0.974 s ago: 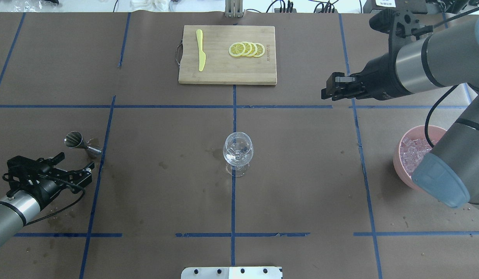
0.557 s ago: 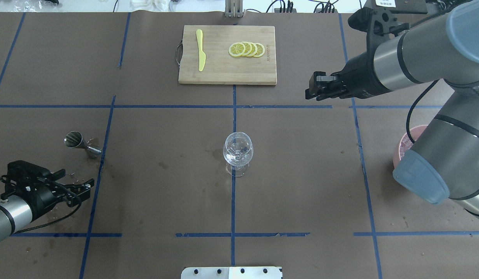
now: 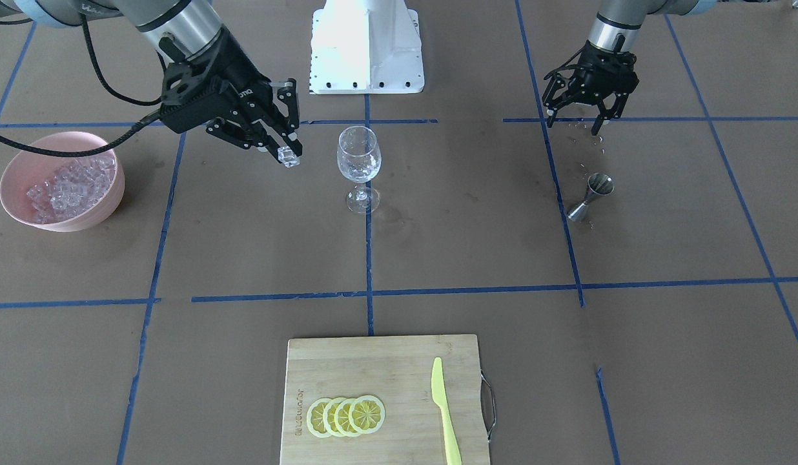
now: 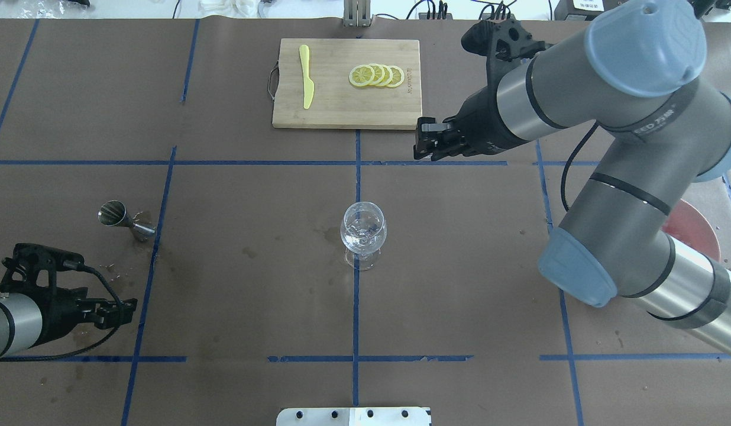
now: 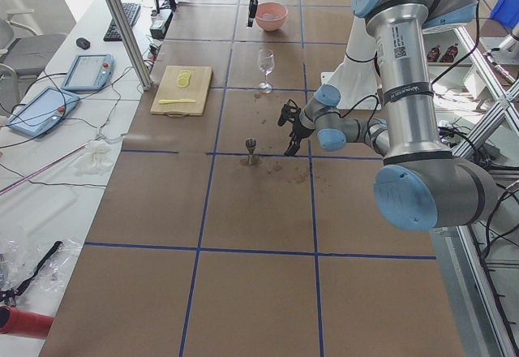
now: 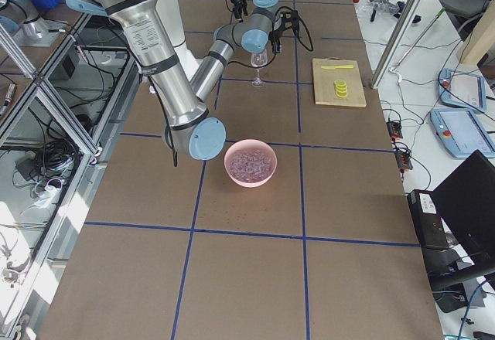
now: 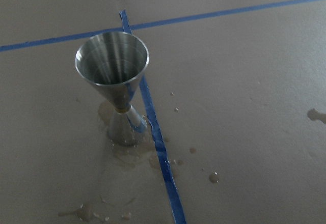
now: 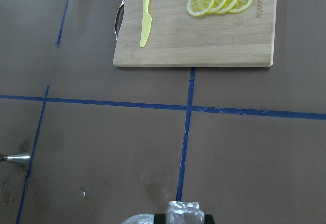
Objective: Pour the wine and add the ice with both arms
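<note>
My right gripper [image 3: 286, 152] is shut on one clear ice cube [image 3: 288, 158] and holds it in the air, just beside the wine glass [image 3: 359, 161] at about rim height. The right wrist view shows the cube [image 8: 185, 213] between the fingers, with the glass rim [image 8: 138, 219] at the bottom edge. The glass [image 4: 364, 231] stands upright at the table's middle. A pink bowl [image 3: 112, 187] of ice [image 3: 66, 187] sits on my right side. My left gripper [image 3: 576, 111] is open and empty, drawn back from the steel jigger [image 3: 593, 192].
A wooden cutting board [image 4: 342, 109] at the far middle carries lemon slices [image 4: 377, 75] and a yellow knife [image 4: 306, 77]. In the overhead view my right arm covers most of the bowl [image 4: 696, 228]. Spilled drops lie around the jigger [image 7: 114, 86].
My right arm has swung left from over the bowl's side toward the table's middle, still shut. My left gripper has pulled back toward the robot, away from the jigger.
</note>
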You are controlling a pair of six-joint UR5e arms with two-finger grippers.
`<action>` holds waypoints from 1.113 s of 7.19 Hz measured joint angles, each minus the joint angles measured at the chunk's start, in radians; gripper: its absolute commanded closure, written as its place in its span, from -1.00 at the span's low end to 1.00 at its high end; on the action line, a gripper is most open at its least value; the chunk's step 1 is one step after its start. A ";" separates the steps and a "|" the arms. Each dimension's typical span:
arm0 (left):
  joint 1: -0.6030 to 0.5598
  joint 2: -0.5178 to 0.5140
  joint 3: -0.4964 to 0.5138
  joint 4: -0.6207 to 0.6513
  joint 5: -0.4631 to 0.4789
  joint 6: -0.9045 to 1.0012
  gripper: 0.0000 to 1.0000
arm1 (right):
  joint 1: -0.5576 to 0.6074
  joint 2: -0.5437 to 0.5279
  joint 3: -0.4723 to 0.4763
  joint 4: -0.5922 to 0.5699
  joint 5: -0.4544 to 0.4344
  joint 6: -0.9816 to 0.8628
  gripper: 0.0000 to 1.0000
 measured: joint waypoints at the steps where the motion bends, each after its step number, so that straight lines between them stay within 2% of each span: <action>1: -0.067 -0.002 -0.032 0.062 -0.080 0.034 -0.99 | -0.028 0.035 -0.032 -0.004 -0.009 0.000 1.00; 5: -0.279 -0.029 -0.069 0.126 -0.278 0.186 -0.99 | -0.125 0.120 -0.061 -0.109 -0.029 0.000 1.00; 7: -0.379 -0.068 -0.081 0.191 -0.337 0.268 -0.99 | -0.148 0.132 -0.060 -0.154 -0.027 0.000 1.00; 8: -0.414 -0.105 -0.094 0.250 -0.349 0.298 -0.99 | -0.154 0.133 -0.060 -0.171 -0.025 0.001 0.50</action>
